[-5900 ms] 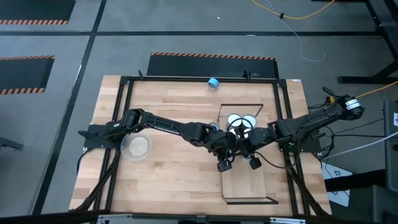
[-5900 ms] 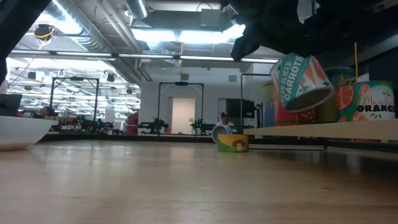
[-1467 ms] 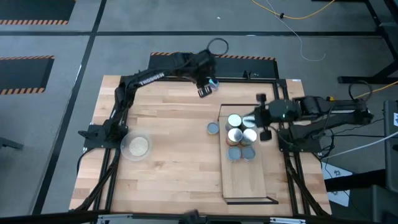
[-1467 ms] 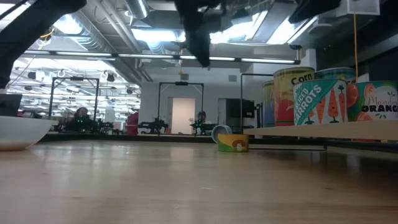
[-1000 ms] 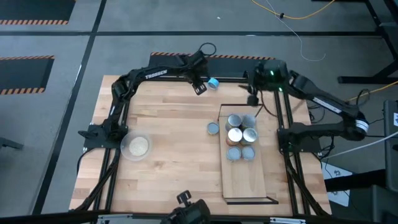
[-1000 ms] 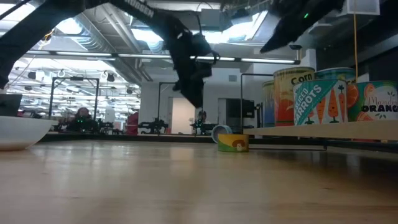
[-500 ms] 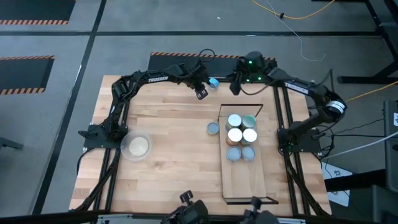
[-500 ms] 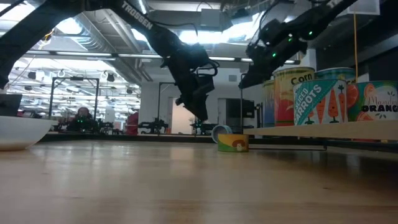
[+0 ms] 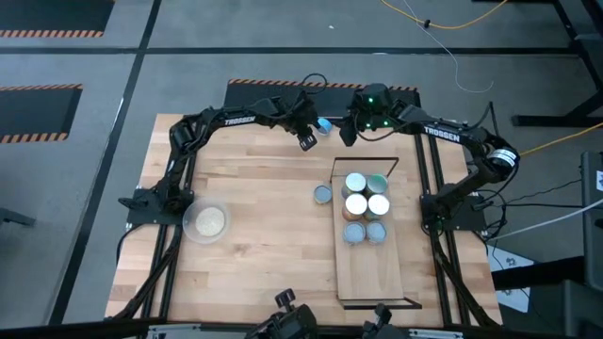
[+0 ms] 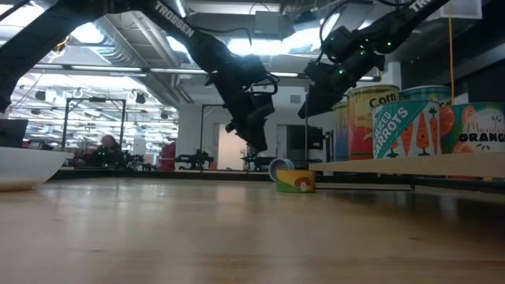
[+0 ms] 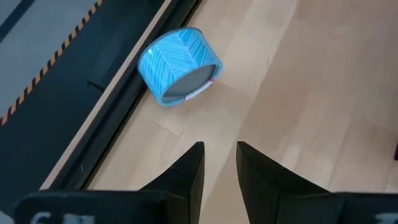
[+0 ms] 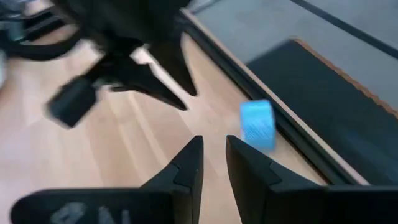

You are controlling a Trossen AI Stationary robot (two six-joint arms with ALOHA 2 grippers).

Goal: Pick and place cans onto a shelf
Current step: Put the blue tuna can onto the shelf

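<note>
Both arms have swung to the tabletop's far edge: left tool (image 11: 216, 163), narrowly apart, empty, faces a light, stiff, roll-prone blue can (image 11: 179, 66); grip its sides.

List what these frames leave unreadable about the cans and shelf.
- Low view: the shelf runs off the edge, so its cans are only partly seen.
- High view: the cans on the shelf show tops only, no labels.
- Right wrist view: the blue can is blurred; its label is unreadable.
</note>
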